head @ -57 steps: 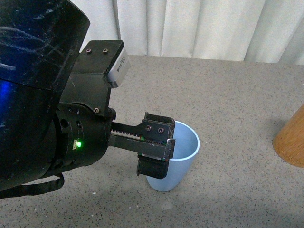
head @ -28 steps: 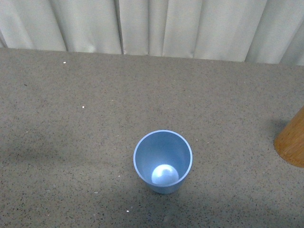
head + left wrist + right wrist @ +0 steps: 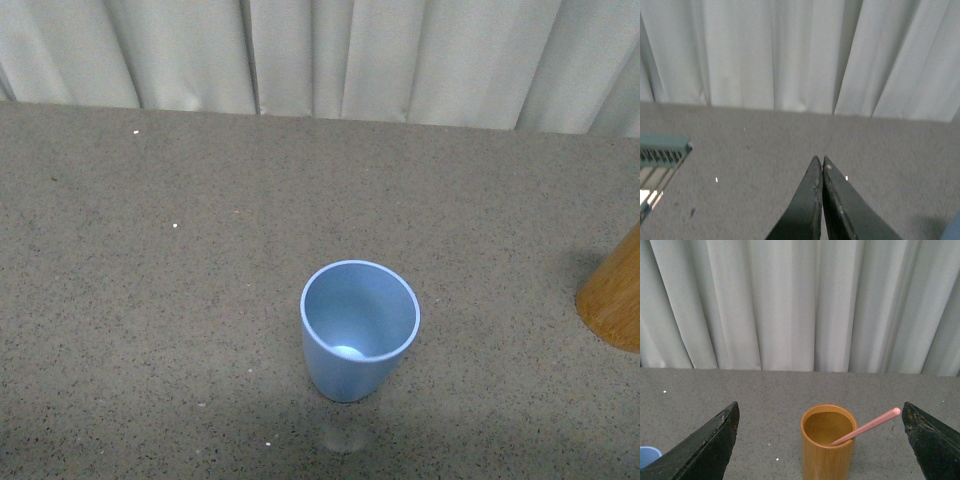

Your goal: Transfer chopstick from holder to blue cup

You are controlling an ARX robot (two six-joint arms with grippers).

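Observation:
The blue cup [image 3: 358,330] stands upright and empty on the grey table, near the front middle; a sliver of it shows in the right wrist view [image 3: 647,456]. The orange-brown holder [image 3: 828,442] stands upright between my right gripper's wide-open jaws, some way ahead of them; part of it shows at the front view's right edge [image 3: 612,298]. One pink chopstick [image 3: 867,426] leans out of the holder, its rounded end up. My right gripper [image 3: 822,440] is open and empty. My left gripper [image 3: 819,162] is shut on nothing, above bare table. Neither arm shows in the front view.
Pale curtains [image 3: 330,55] hang along the table's far edge. A green and white rack-like object [image 3: 657,165] sits at the edge of the left wrist view. Grey speckled tabletop [image 3: 180,280] surrounds the cup.
My left arm, which filled the front view's left side with its gripper at the cup, has left the view. The cup shifted slightly and now stands tilted a bit differently.

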